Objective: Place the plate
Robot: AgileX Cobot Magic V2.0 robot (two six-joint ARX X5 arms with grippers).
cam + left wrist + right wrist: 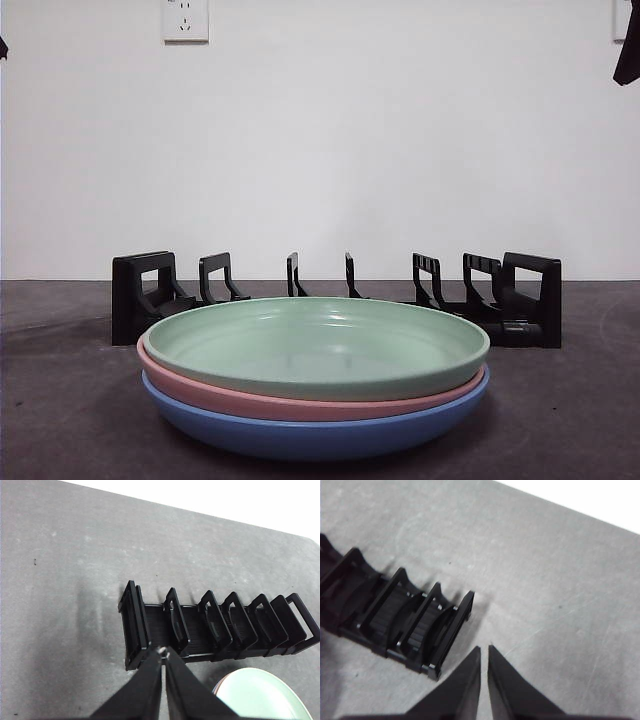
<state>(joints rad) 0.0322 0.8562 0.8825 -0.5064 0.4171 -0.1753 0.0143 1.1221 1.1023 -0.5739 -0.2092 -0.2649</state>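
Note:
Three plates are stacked at the front of the table: a green plate (315,345) on top, a pink plate (300,403) under it and a blue plate (310,432) at the bottom. A black slotted dish rack (500,300) stands behind them. My left gripper (163,653) is shut and empty, high above the rack's (215,627) end, with the green plate's rim (260,695) showing beside it. My right gripper (484,650) is shut and empty above the rack's (405,615) other end. Both arms show only as black tips at the front view's top corners.
The table (570,420) is dark grey with a white wall behind it. A wall socket (185,20) sits high on the wall. Bare table surface (560,595) lies beside the rack's right end.

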